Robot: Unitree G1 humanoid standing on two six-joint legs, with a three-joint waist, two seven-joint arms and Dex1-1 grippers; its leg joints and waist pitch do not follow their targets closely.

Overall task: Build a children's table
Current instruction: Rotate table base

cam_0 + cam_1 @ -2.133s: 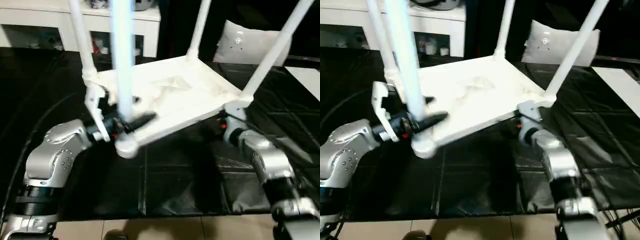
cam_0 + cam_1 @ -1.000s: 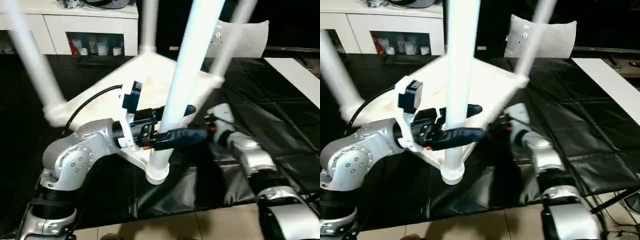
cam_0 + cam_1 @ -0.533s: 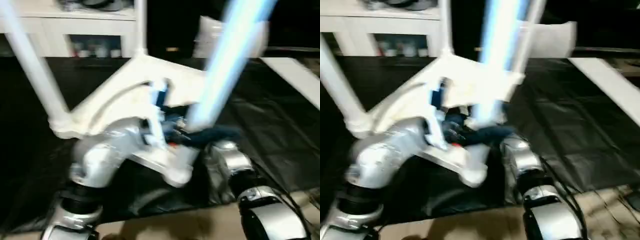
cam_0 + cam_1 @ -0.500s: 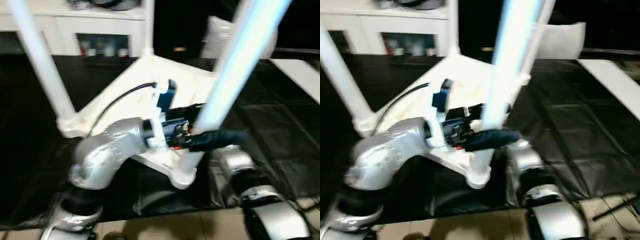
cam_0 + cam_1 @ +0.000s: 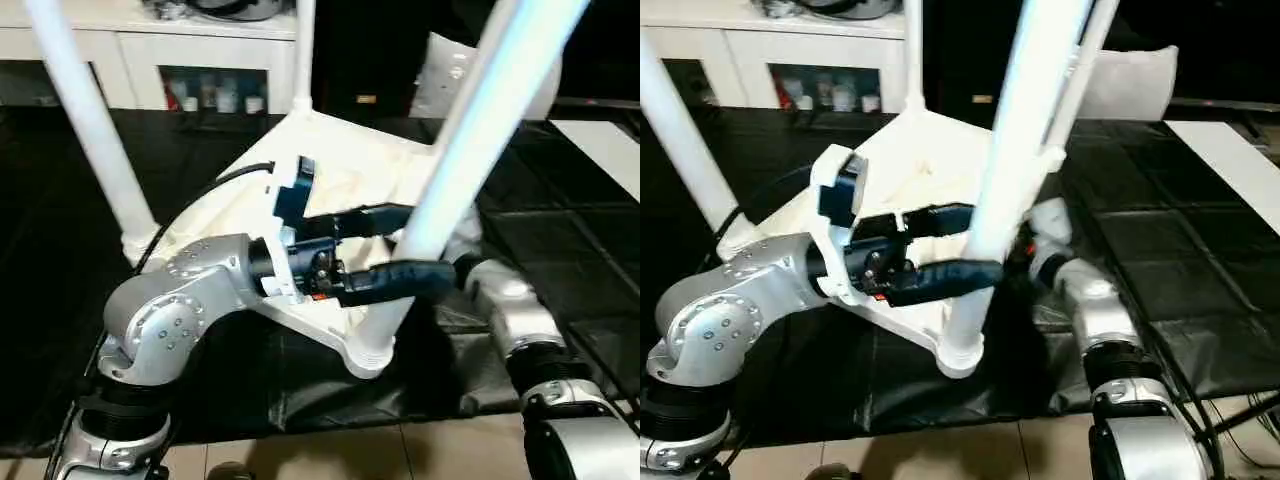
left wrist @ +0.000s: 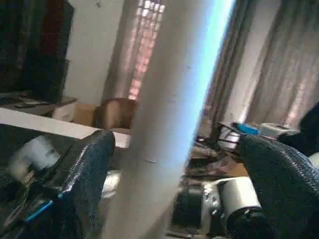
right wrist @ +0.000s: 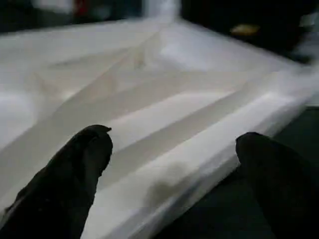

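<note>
- You see one children's table (image 5: 330,190) upturned on the black mat (image 5: 560,250), four legs up (one nearest you).
- Left gripper (image 5: 400,245): two fingers spread, straddling the near leg (image 5: 470,130).
- Right gripper (image 7: 172,164): fingers apart, over the ribbed underside.

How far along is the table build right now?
Done: legs stand in the upside-down tabletop's corner sockets. In hand: the open left gripper straddles the nearest leg; the open right gripper faces the tabletop's edge. Left: flipping the table upright.
</note>
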